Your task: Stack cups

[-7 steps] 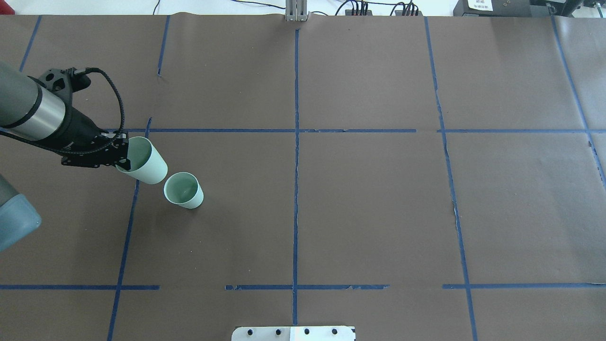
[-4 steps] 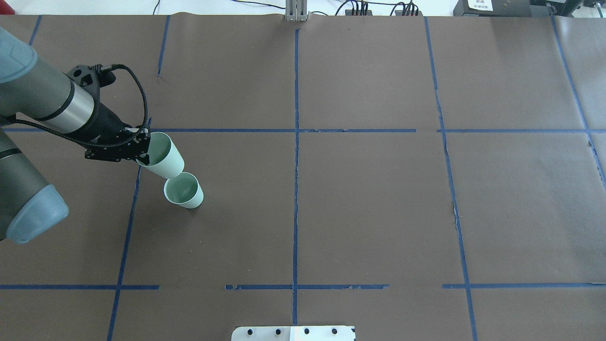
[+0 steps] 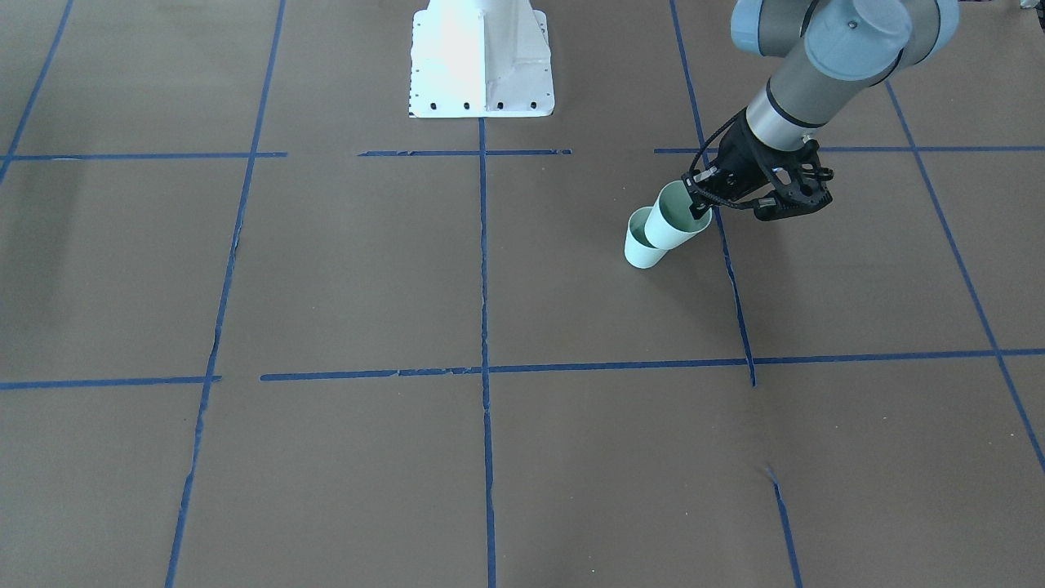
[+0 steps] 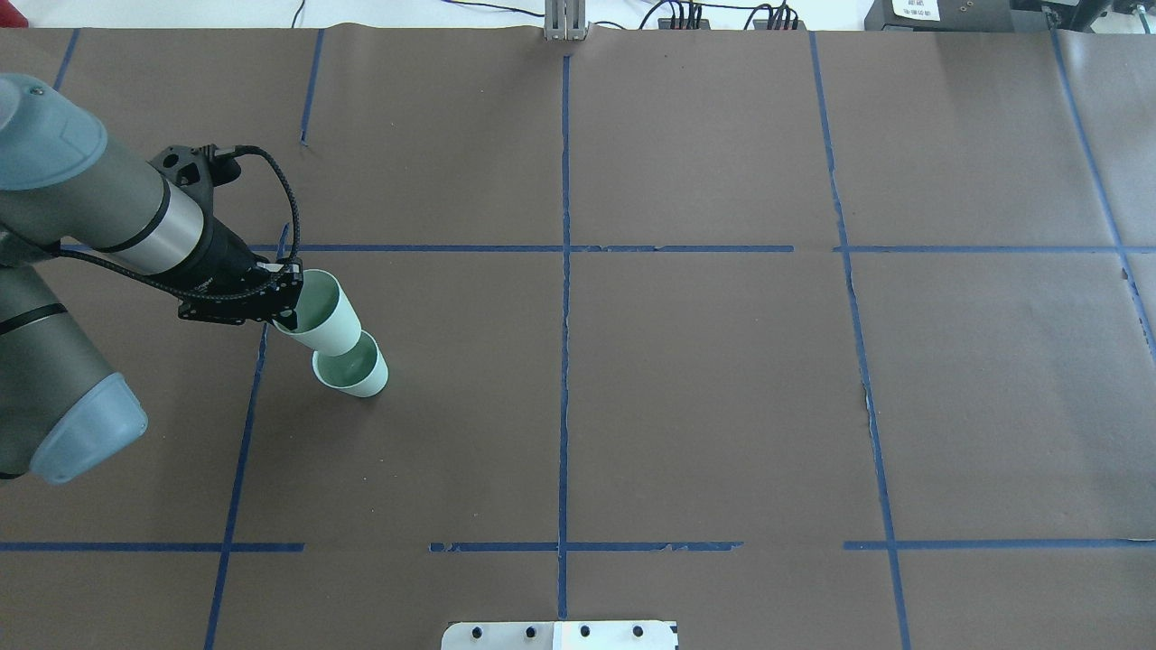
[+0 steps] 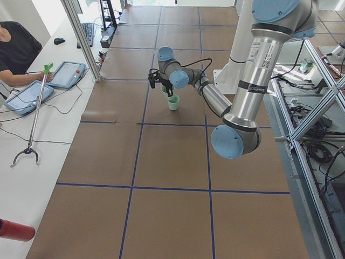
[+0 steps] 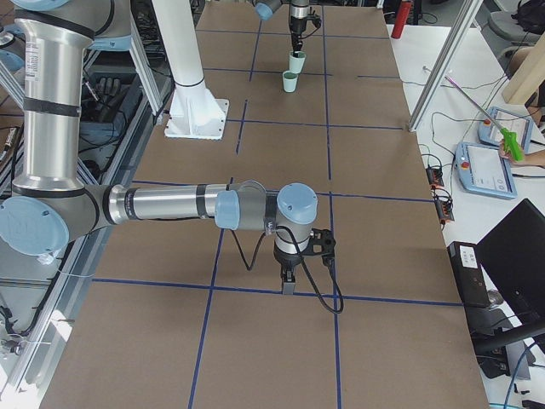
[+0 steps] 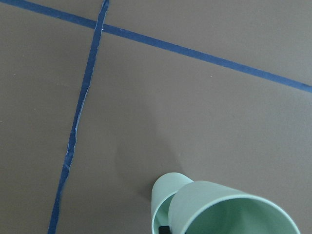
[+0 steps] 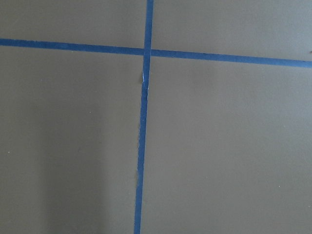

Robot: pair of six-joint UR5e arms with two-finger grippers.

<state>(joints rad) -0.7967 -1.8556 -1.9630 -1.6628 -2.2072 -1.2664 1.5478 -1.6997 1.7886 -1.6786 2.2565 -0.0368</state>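
Observation:
One mint-green cup [image 4: 358, 371] stands upright on the brown table, left of centre; it also shows in the front view [image 3: 639, 250] and the left wrist view [image 7: 163, 195]. My left gripper [image 4: 291, 303] is shut on the rim of the second cup [image 4: 327, 317], which is tilted with its base over the standing cup's mouth. The side view shows the held cup [image 6: 297, 61] a little above the standing one [image 6: 290, 82]. My right gripper [image 6: 289, 285] points down near the table far from the cups; I cannot tell whether it is open or shut.
Blue tape lines [image 4: 564, 271] divide the brown paper-covered table. The white robot base [image 3: 482, 65] stands at the robot's side of the table. A side bench with tablets [image 5: 27, 94] and an operator runs along the far edge.
My left gripper has carried the tilted cup rightward and toward the standing cup; its base now overlaps the standing cup's rim. The standing cup has not moved.

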